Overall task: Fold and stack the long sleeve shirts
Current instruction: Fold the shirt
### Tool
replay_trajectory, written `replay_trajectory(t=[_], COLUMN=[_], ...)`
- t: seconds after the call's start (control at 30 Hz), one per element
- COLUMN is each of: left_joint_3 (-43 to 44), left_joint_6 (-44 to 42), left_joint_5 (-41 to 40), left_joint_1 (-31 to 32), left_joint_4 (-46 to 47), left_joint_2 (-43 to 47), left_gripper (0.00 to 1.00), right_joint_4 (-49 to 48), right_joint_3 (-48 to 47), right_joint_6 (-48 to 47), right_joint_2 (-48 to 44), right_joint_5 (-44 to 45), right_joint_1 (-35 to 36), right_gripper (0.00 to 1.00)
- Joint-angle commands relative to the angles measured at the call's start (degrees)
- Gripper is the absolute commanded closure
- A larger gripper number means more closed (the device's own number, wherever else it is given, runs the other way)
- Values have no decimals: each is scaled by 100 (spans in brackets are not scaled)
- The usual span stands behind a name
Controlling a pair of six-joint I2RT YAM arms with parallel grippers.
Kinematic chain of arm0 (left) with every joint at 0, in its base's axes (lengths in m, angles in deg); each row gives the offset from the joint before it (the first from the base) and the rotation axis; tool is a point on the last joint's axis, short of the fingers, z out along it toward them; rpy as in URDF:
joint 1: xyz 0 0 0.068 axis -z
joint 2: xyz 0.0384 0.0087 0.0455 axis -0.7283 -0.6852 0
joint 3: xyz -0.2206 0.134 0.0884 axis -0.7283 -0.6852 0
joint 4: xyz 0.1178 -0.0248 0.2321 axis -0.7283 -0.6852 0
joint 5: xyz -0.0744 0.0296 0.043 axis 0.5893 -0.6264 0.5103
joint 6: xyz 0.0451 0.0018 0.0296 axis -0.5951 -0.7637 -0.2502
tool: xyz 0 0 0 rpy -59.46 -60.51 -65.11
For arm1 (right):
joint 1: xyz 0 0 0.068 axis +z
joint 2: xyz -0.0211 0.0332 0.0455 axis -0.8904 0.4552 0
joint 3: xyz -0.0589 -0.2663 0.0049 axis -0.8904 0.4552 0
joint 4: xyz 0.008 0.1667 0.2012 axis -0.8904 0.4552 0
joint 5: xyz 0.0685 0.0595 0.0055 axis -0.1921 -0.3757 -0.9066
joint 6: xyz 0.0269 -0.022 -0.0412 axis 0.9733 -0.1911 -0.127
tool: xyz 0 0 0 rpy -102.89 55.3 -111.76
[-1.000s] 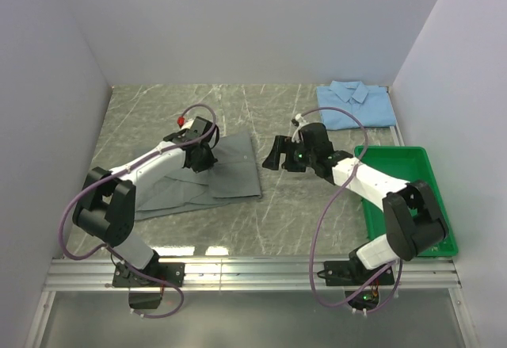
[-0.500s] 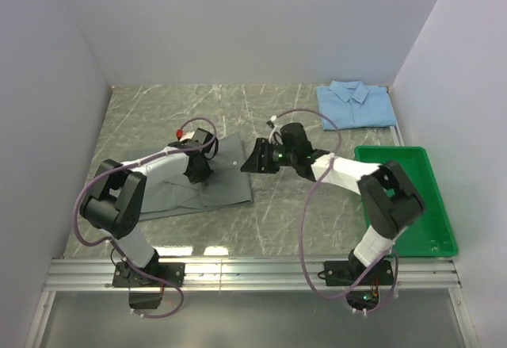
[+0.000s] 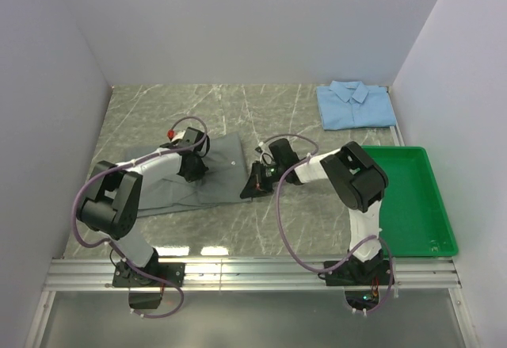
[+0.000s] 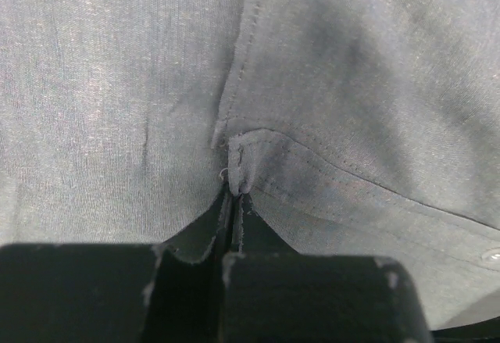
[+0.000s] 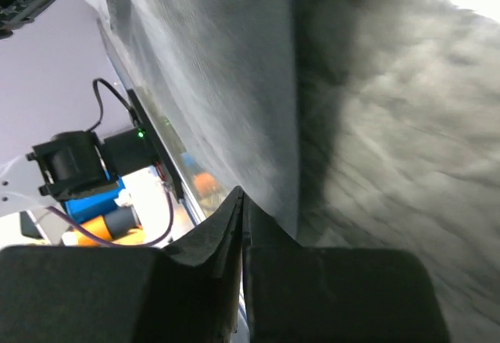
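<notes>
Left gripper [image 3: 192, 167]: your jaws are pressed together on a raised fold of the grey shirt [image 3: 226, 166]. The wrist view shows a stitched seam pinched right at the fingertips.
Right gripper [image 3: 252, 189]: your jaws are closed here too, low on the table [image 3: 238, 110] at the grey shirt's right edge. Your wrist view is blurred, so you cannot tell whether any cloth is caught between them.
Grey shirt: it lies spread on the table's left half, under your left gripper. Its right edge meets your right gripper, so the shirt sits between your two hands.
Blue shirt [image 3: 356, 106]: folded, collar up, in the far right corner, well apart from both grippers.
Tray [image 3: 420, 197]: green, along the right side, near your right arm's base and apart from both shirts.
</notes>
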Motion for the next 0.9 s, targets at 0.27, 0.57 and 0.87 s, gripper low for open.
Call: replay_trajectory(t=[0.27,0.57,0.87], left_joint_3=[-375,-445,-480], left_joint_6=[114,-18,-36], left_joint_5=[316,343,387], left_joint_1=[-411,-411,-411], left_joint_4=[14,76,138], left_joint_2=[98,362,371], left_gripper=[100,99,99], right_joint_4=[-30,944,-450], right_joint_3=[276,-286,-1596], right_joint_6=[218,-722,-100], right_joint_2=[244,-1124,-399], right_joint_5=[-70,307,150], right_joint_1=[-456,-456,-26], right_gripper=[98,98,94])
